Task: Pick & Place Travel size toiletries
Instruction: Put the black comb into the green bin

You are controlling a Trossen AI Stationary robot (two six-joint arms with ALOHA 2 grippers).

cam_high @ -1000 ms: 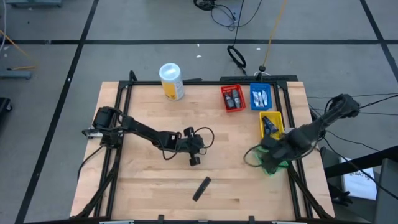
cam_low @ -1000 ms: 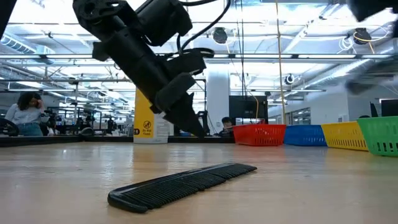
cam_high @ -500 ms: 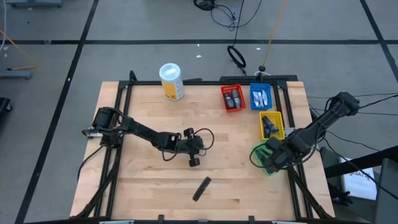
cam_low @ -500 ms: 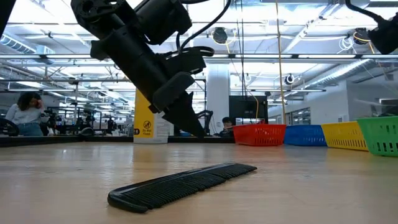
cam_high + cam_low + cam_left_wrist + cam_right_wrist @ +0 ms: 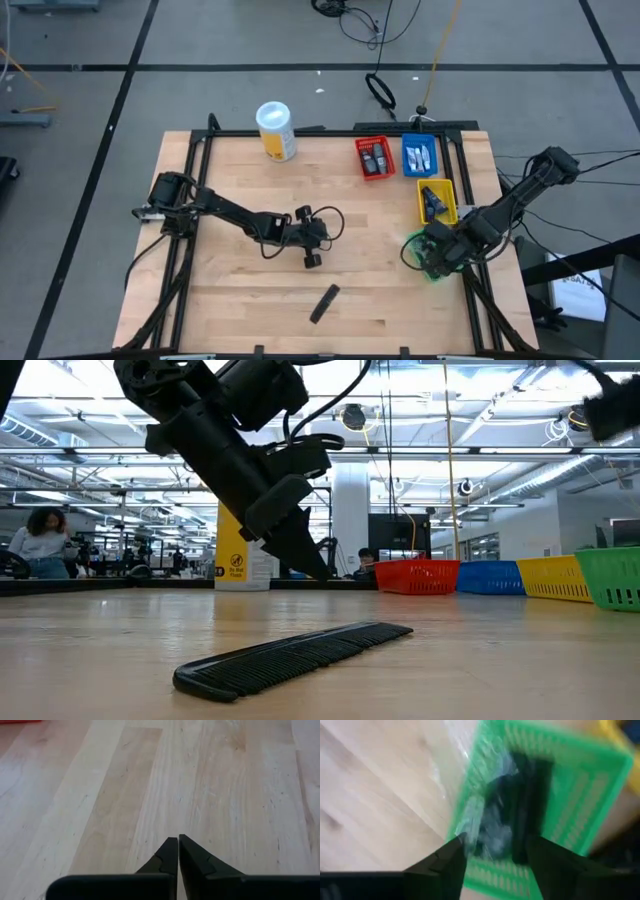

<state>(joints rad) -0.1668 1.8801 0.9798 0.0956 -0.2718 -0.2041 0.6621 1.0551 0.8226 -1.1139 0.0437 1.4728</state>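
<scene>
Hovering over the green bin point(image 5: 432, 262) at the right edge of the high view, the right gripper point(image 5: 492, 851) has its fingers apart with nothing between them; beneath it, inside the bin, lie dark toiletries point(image 5: 520, 805) and a clear wrapper, blurred.

Left gripper point(image 5: 312, 257): centre of the high view, fingers pressed together and empty, tip just above bare wood table point(image 5: 210, 780).

Comb point(image 5: 323, 303): black, flat on the table, lower centre of the high view, below the left gripper; fills the foreground of the low view.

Red bin point(image 5: 374, 158): upper right of the high view, holding dark items.

Blue bin point(image 5: 418, 155): just right of the red bin, holding pale items.

Yellow bin point(image 5: 436, 200): below the blue bin, holding dark items.

White canister point(image 5: 276, 130): yellow label, upright, upper centre of the table.

Person point(image 5: 40, 542): seated, far left of the low view, in the room beyond.
</scene>
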